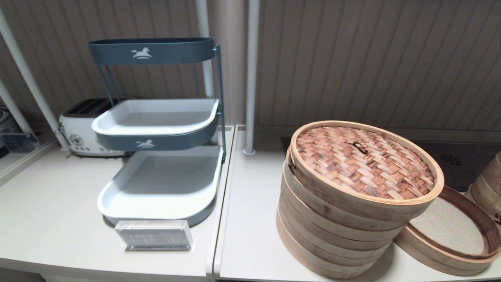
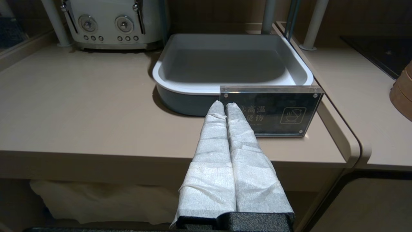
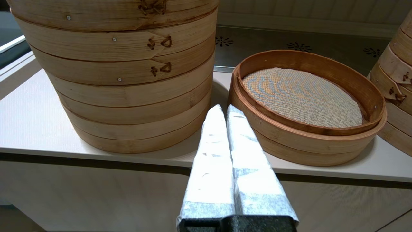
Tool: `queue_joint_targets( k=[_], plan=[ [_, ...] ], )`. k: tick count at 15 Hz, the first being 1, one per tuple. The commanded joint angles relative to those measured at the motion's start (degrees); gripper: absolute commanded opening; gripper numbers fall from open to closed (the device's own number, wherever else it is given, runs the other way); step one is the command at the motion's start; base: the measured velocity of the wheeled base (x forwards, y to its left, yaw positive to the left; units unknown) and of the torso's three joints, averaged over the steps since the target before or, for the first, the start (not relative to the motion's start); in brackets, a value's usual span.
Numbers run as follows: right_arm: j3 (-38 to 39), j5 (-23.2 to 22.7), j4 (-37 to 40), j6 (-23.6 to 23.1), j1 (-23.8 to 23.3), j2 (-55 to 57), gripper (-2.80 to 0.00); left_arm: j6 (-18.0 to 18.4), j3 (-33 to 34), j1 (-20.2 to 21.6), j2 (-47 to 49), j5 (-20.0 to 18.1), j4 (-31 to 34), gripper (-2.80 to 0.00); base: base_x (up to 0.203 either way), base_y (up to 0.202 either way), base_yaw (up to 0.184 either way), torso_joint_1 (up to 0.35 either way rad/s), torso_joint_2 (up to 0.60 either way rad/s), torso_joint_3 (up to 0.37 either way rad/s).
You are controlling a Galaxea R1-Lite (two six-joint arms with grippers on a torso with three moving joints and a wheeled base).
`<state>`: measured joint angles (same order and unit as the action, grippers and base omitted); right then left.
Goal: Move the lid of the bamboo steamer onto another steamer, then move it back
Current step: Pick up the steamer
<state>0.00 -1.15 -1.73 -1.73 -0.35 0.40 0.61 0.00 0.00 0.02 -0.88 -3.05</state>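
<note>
Both cloth-wrapped grippers hang clenched and empty at the tabletop's front edge, with the lid resting on the tall stack

Nearest the lens, the left gripper [image 2: 225,106] sits pinched together before an acrylic sign [image 2: 271,111] and the grey tray [image 2: 231,91] of a tiered rack [image 1: 156,117]; a toaster [image 1: 84,131] stands behind. The right gripper [image 3: 224,109] is equally closed, low between the tall steamer stack [image 1: 332,235] and the low open steamer [image 1: 450,235]. The bamboo steamer lid [image 1: 366,162] sits on the stack, slightly tilted, so the return move likely remains. It looks light and stiff yet wide, its woven top easily dented: pinch the pale rim band, since the centre loop [image 1: 360,147] seems too small
</note>
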Motion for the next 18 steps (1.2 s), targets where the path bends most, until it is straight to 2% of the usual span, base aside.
queue_joint_targets(
  k=[1,4,8,12,18],
  plan=[
    [1.3,0.0,-0.3,-0.2,0.0,0.1,-2.8,0.0,1.6,0.0,0.0,0.0,0.0,-2.8,0.0,0.0,0.0,0.0,0.0,0.0],
    [0.4,-0.1,0.4,-0.5,0.0,0.0,-2.8,0.0,1.6,0.0,0.0,0.0,0.0,-2.8,0.0,0.0,0.0,0.0,0.0,0.0],
    [-10.1,-0.8,7.2,-0.6,0.0,1.9,-2.8,0.0,1.6,0.0,0.0,0.0,0.0,-2.8,0.0,0.0,0.0,0.0,0.0,0.0],
    [-22.5,-1.3,9.1,-0.5,0.2,15.2,-2.8,0.0,1.6,0.0,0.0,0.0,0.0,-2.8,0.0,0.0,0.0,0.0,0.0,0.0],
    [-48.6,-1.5,9.8,0.1,2.4,42.0,-2.8,0.0,1.6,0.0,0.0,0.0,0.0,-2.8,0.0,0.0,0.0,0.0,0.0,0.0]
  ],
)
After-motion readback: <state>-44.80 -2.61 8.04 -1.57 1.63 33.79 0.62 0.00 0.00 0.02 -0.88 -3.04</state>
